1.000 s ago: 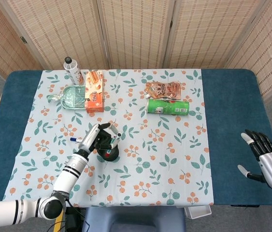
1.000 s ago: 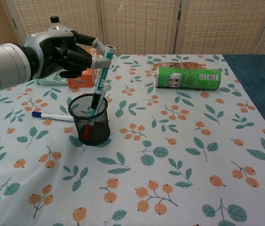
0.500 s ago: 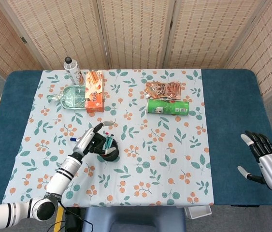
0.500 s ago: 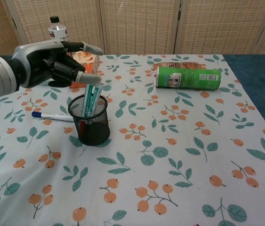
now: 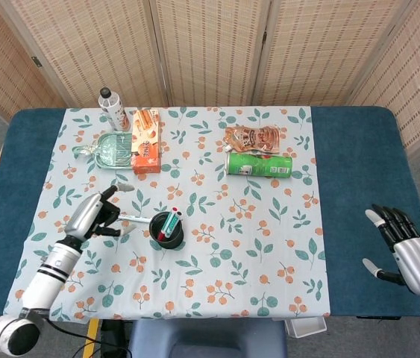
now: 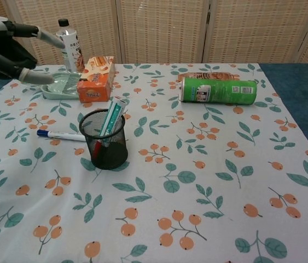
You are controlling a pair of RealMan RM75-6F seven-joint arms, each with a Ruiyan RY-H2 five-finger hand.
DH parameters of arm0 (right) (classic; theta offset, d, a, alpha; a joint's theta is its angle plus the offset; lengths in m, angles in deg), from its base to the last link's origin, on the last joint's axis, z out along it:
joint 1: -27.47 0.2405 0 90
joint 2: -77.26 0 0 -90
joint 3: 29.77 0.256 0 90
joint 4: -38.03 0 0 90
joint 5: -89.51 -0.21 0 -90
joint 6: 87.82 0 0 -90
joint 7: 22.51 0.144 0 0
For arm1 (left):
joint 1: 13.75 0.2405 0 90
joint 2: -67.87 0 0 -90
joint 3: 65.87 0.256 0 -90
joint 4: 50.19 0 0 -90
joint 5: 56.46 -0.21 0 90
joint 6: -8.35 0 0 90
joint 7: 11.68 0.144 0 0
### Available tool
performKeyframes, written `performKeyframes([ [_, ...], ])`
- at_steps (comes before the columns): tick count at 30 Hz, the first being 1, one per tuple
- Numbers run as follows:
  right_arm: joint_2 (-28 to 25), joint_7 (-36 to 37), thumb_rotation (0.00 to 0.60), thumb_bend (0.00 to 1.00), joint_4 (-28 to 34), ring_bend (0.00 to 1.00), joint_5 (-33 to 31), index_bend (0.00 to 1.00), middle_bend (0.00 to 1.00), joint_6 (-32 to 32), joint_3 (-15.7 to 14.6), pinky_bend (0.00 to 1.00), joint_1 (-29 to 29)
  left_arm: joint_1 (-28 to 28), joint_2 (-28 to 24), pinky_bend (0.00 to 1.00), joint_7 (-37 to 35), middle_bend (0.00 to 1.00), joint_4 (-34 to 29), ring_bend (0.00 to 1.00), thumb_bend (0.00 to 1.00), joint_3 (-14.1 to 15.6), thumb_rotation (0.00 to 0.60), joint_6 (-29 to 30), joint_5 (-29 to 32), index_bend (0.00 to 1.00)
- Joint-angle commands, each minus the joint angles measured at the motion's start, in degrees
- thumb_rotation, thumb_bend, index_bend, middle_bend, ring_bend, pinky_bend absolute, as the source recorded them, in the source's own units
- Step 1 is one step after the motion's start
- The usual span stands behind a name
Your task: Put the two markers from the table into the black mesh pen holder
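Two markers are leaning in the black mesh pen holder (image 6: pixel 105 143) and the blue-capped marker (image 6: pixel 60 135) lies right beside it, so the empty, spread left hand (image 5: pixel 99 215) could easily tip the holder reaching in, while the right hand (image 5: pixel 405 251) idles open.

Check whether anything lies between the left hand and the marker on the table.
Nothing visible does. The blue-capped marker lies on bare tablecloth left of the black mesh pen holder, and the left hand hovers close beside it, open.
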Motion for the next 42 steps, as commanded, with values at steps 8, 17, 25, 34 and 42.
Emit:
performKeyframes([
  [8, 0.70, -3.33, 0.600, 0.25, 1.20, 0.00, -0.14, 0.00, 0.00, 2.72, -0.42, 0.00, 1.05, 2.91, -4.70, 1.00, 5.68, 0.95, 7.34, 1.00, 0.23, 8.43, 0.600, -5.25, -8.39, 0.34],
  [17, 1.22, -5.81, 0.600, 0.25, 1.97, 0.00, -1.11, 0.00, 0.00, 4.32, -0.30, 0.00, 1.58, -1.41, 3.80, 1.00, 1.10, 0.96, 24.83, 1.00, 0.23, 8.98, 0.600, -10.30, -16.21, 0.38],
  [25, 1.27, -6.52, 0.600, 0.25, 2.21, 0.00, -1.88, 0.00, 0.00, 5.87, -0.38, 0.00, 2.11, -5.03, 10.35, 1.00, -2.86, 0.96, 37.72, 1.00, 0.23, 10.46, 0.600, -12.62, -21.93, 0.37],
  [34, 1.85, -7.86, 0.600, 0.25, 2.47, 0.00, -2.73, 0.00, 0.00, 7.87, -0.32, 0.00, 2.97, -8.49, 14.03, 1.00, -5.28, 0.96, 45.25, 1.00, 0.23, 11.58, 0.600, -12.87, -26.23, 0.37],
  [42, 1.67, -7.18, 0.600, 0.25, 2.31, 0.00, -3.04, 0.00, 0.00, 8.14, -0.20, 0.00, 3.28, -12.04, 16.57, 1.00, -2.63, 0.96, 46.68, 1.00, 0.23, 12.26, 0.600, -16.48, -26.90, 0.39],
])
